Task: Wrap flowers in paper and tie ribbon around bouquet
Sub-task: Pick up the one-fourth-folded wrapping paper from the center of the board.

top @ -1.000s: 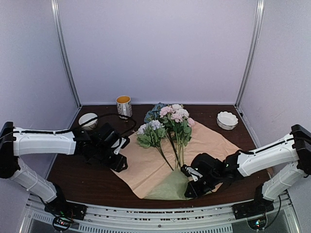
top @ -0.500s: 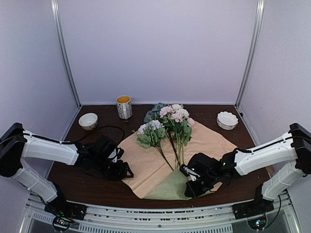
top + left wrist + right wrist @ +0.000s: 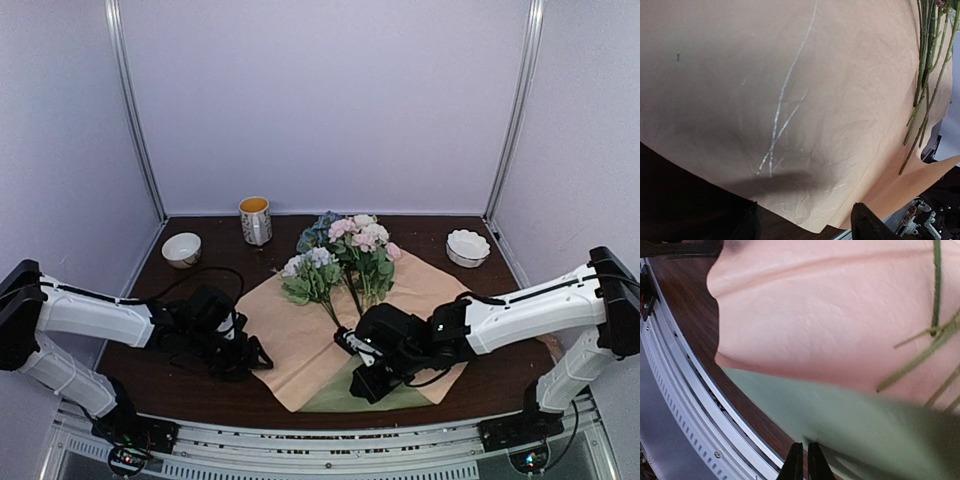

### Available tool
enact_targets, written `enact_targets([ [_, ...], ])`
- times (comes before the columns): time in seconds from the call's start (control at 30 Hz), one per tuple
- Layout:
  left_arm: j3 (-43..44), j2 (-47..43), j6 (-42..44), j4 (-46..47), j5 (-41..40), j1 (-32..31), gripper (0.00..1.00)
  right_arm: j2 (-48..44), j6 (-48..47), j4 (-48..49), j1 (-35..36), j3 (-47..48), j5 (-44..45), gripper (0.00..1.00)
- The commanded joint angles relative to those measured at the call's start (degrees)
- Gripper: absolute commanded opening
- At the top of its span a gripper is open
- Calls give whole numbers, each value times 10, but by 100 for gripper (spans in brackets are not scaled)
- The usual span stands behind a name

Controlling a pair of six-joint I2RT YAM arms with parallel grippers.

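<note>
One flower bunch [image 3: 345, 255] lies on one tan paper sheet [image 3: 290, 340], with two bowls [image 3: 181, 248] [image 3: 467, 246] and one mug [image 3: 255, 219] behind. The left gripper [image 3: 250, 355] has its fingers apart. The right gripper [image 3: 362, 388] pinches the sheet's green folded corner.

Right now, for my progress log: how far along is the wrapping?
Done: the flowers lie on the paper, tan face up. In hand: the right gripper is shut on the near corner, folded green side up; the left gripper hangs open at the paper's left edge. Left: rolling the paper around the stems and tying; what looks like the ribbon lies at the table's right edge.
</note>
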Motion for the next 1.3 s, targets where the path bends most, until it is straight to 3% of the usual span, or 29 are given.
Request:
enact_targets([
  [0.0, -1, -8, -9, -40, -22, -1, 65, 51, -45, 34, 6, 38, -24, 6],
  [0.23, -19, -59, -36, -66, -42, -1, 69, 93, -23, 24, 3, 35, -20, 6],
  [0.67, -63, 56, -165, 166, 27, -34, 69, 97, 29, 69, -4, -2, -29, 6],
  [0.77, -72, 50, -188, 170, 17, -36, 67, 93, 31, 70, -4, -3, -25, 6],
  [1.03, -55, -40, -194, 119, -87, -54, 61, 90, 32, 82, -4, -14, -28, 6],
  [1.17, -8, -82, -108, 28, -190, -54, 59, 91, 29, 91, -4, -18, -31, 6],
  [1.27, -18, -70, -88, 62, -201, -54, 60, 93, 24, 87, -4, -17, -31, 6],
])
